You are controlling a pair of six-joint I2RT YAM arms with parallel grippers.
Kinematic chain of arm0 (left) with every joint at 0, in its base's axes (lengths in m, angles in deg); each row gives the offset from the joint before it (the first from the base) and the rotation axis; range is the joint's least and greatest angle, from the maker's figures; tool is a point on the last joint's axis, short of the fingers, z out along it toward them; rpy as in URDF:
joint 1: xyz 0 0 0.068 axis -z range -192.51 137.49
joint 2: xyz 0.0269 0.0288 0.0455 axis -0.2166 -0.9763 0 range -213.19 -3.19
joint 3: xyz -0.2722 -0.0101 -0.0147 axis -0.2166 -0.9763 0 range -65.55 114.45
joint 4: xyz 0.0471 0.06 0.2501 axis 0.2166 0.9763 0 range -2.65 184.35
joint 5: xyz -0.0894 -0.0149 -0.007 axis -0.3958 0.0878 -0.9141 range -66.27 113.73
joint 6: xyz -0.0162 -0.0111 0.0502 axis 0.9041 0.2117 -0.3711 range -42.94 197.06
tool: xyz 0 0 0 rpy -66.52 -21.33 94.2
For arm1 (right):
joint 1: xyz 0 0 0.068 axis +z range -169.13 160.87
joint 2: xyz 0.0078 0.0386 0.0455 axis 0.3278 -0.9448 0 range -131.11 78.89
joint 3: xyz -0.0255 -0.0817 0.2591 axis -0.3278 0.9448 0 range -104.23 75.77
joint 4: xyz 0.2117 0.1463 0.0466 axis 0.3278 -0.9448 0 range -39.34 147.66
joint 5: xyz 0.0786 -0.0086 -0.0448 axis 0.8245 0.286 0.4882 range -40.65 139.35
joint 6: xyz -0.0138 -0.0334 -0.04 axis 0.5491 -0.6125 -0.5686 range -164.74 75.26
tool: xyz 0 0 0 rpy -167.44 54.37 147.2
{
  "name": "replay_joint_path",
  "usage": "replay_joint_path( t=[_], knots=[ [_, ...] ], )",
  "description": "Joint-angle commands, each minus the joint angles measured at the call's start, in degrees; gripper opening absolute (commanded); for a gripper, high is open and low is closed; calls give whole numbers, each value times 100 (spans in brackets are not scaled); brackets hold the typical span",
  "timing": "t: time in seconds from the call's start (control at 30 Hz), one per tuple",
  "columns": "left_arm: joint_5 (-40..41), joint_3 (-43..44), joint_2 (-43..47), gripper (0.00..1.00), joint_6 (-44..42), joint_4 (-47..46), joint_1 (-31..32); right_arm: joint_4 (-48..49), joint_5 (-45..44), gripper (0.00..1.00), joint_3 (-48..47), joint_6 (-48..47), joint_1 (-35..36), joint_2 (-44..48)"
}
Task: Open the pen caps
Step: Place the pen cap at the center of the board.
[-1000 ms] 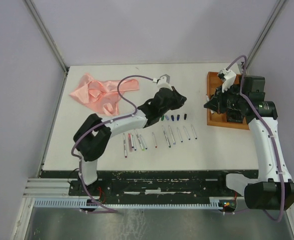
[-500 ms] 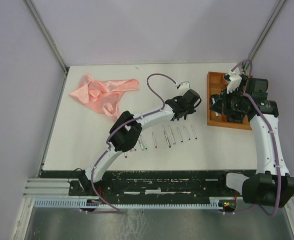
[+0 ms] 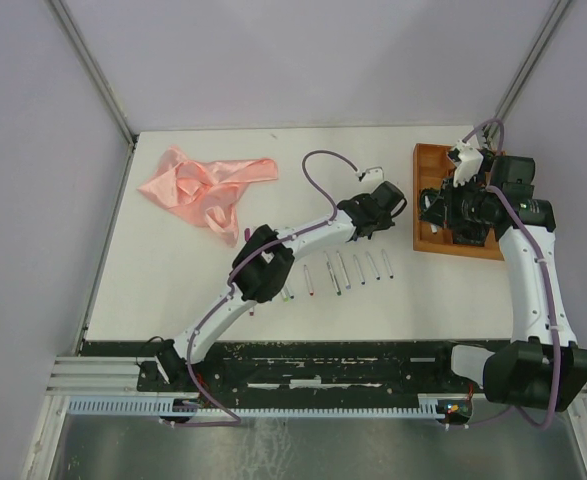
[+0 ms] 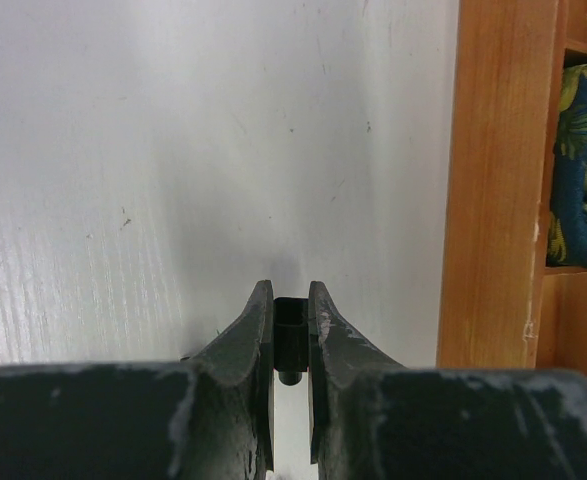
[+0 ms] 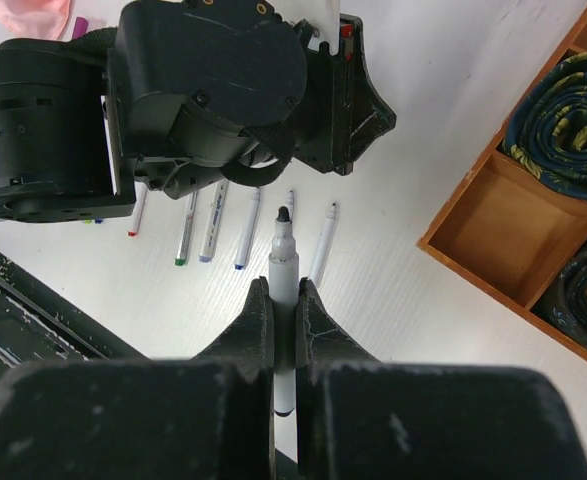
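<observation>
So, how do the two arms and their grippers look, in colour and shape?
The left arm and the right arm have white links and bulky black joint housings; a thin purple cable runs along each. The left gripper and the right gripper each have two dark tapering fingers with scuffed, pale-flecked surfaces.

The desk (image 4: 123, 150) is white and matt, with fine grain lines and a few dark specks; the tray (image 4: 493, 180) beside it is orange-brown wood, smooth with a slight sheen. Both left tool (image 4: 291, 295) and right tool (image 5: 283, 288) are black matt plastic, scuffed whitish at the edges (wear clearest on the left); pen cap (image 4: 291, 330) smooth black plastic, pen (image 5: 283, 262) smooth white plastic. The pink cloth (image 3: 203, 185) is thin, crumpled and faintly glossy; the rolled cloth (image 5: 563, 110) in the tray is matt, blue with a yellow-green print.
</observation>
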Motion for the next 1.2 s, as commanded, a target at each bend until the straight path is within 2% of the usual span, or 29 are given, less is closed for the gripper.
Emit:
replay_joint_path(
  t=[0.0, 0.27, 0.7, 1.0, 1.17],
  knots=[
    [-8, 369, -141, 11, -88, -44, 29, 162, -29, 0, -7, 71, -36, -1],
    [-91, 392, -211, 23, -17, 22, 33, 149, -3, 0, -13, 65, -63, -15],
    [-199, 94, -17, 25, -40, 132, 178, 144, 36, 0, -11, 82, -96, -13],
    [-164, 54, -25, 37, 5, 189, 175, 127, 75, 0, 0, 88, -134, -18],
    [-135, 71, -1, 38, -13, 202, 174, 130, 89, 0, -5, 86, -152, -27]
  ],
)
